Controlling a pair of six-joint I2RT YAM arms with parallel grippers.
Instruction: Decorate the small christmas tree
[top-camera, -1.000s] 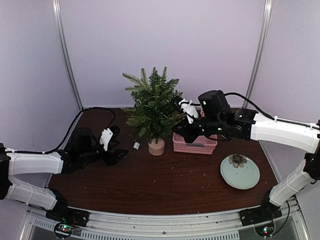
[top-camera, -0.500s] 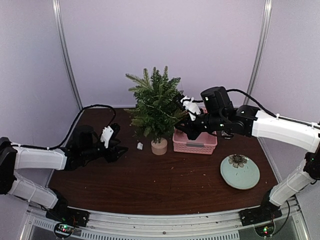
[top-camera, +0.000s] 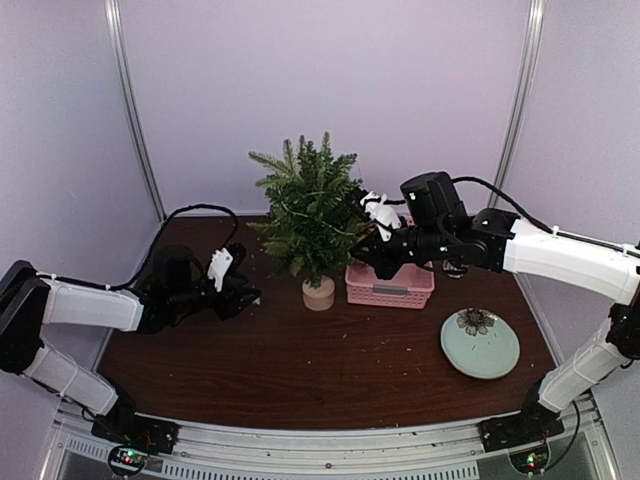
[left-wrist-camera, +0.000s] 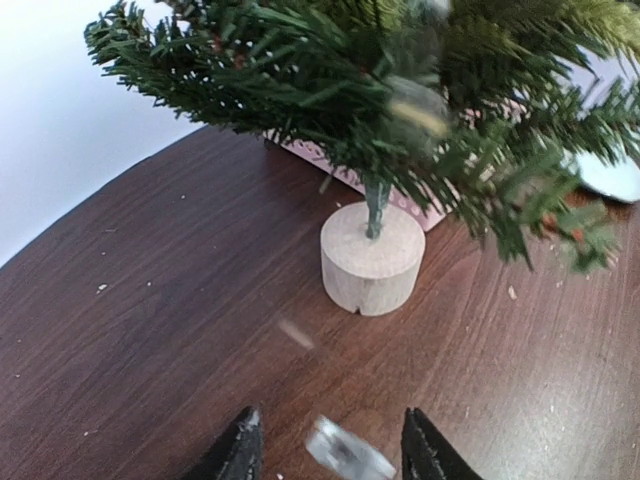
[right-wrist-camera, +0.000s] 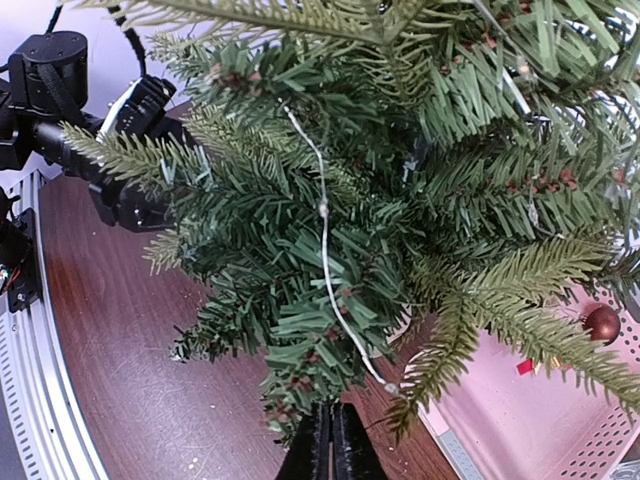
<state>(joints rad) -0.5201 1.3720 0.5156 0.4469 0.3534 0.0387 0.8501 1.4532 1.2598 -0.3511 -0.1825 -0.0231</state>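
The small christmas tree (top-camera: 310, 210) stands on its pale wooden stump (top-camera: 318, 293) at the back centre. A thin white light string (right-wrist-camera: 325, 235) hangs down through its branches. My right gripper (top-camera: 368, 248) is at the tree's right side, its fingers (right-wrist-camera: 332, 445) pressed shut just below the lower branches, where the string's end reaches them. My left gripper (top-camera: 243, 296) is low over the table left of the stump (left-wrist-camera: 372, 257), jaws open. A small clear blurred box (left-wrist-camera: 348, 455) lies between its fingertips (left-wrist-camera: 243, 440).
A pink basket (top-camera: 390, 287) stands right of the stump, touching the tree's branches, with a red bauble (right-wrist-camera: 602, 323) inside. A pale green plate (top-camera: 480, 343) holding a dark flower-shaped ornament lies front right. Walls close in behind and at the sides.
The tree and stump shifted slightly right, then settled. My left gripper moved right toward the stump and now straddles the small box. My right gripper rose slightly beside the tree.
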